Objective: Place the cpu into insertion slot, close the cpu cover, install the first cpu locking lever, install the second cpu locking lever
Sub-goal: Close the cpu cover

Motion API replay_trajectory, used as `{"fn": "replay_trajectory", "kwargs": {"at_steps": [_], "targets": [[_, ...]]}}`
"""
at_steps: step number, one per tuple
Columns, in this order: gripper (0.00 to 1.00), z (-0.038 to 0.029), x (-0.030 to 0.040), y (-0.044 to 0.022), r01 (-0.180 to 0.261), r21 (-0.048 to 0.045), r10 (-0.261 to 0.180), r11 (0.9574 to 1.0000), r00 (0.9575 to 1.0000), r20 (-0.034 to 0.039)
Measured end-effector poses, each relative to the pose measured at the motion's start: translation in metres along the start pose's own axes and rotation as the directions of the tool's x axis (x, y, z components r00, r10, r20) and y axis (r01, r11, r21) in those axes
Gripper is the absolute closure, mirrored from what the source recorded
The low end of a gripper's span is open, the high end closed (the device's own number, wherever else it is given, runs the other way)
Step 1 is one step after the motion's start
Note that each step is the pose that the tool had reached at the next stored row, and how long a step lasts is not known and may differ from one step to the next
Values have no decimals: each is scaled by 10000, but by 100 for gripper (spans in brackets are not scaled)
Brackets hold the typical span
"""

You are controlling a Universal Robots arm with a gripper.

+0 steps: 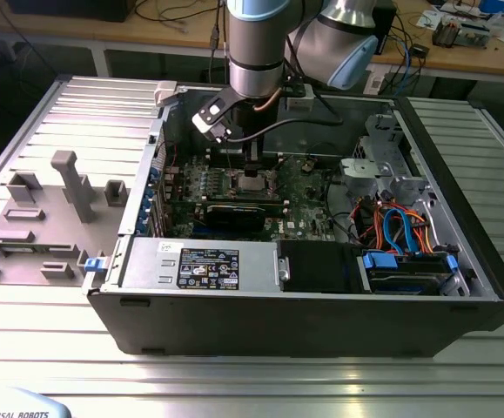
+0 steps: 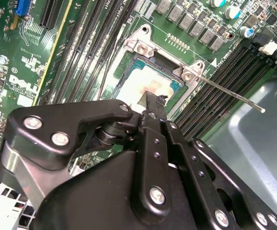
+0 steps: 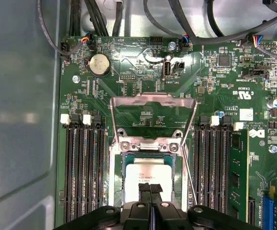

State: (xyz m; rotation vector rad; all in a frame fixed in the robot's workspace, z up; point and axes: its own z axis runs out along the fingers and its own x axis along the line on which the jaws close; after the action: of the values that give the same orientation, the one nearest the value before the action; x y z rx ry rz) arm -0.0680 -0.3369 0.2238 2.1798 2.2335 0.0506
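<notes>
The cpu (image 3: 138, 175) lies flat in the insertion slot (image 3: 116, 184) of the green motherboard, its silvery top also seen in the second wrist view (image 2: 137, 82). My gripper (image 3: 150, 188) hangs straight over the chip, fingers shut together with nothing between them; its tip (image 2: 153, 99) is just above or touching the chip's top. The cpu cover (image 3: 152, 100) stands open, swung back from its hinge beyond the socket, with green board showing through its window. Two thin locking levers stick out unlatched, one on each side of the socket (image 3: 191, 176). In the exterior view the gripper (image 1: 253, 172) reaches down inside the case.
Long black memory slots (image 3: 83, 172) flank the socket on both sides (image 3: 215, 172). A black expansion card (image 1: 234, 214) lies in front of the socket. Power supply (image 1: 201, 263), blue and orange cables (image 1: 399, 228) and the case walls (image 1: 447, 165) hem in the board.
</notes>
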Motion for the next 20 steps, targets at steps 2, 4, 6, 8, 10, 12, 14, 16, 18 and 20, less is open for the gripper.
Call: {"fn": "replay_trajectory", "kwargs": {"at_steps": [2, 4, 6, 8, 10, 12, 14, 16, 18, 20], "targets": [[89, 0, 0, 0, 2, -1, -2, 10000, 10000, 0], [89, -28, 0, 1, 2, 1, -2, 10000, 10000, 2], [89, -62, 0, 2, 2, 2, -2, 10000, 10000, 1], [89, -86, 1, 3, 2, 2, -2, 10000, 10000, 5], [89, -98, 0, 33, -2, 36, 2, 10000, 10000, 34], [89, -97, 0, 39, 0, 36, 0, 10000, 10000, 33], [89, -97, 0, 41, 0, 36, 0, 10000, 10000, 33], [89, -104, 0, 42, 0, 37, 0, 10000, 10000, 36], [89, -119, 0, 42, 0, 36, 0, 10000, 10000, 34], [89, -134, 0, 43, 0, 37, 0, 10000, 10000, 35]]}}
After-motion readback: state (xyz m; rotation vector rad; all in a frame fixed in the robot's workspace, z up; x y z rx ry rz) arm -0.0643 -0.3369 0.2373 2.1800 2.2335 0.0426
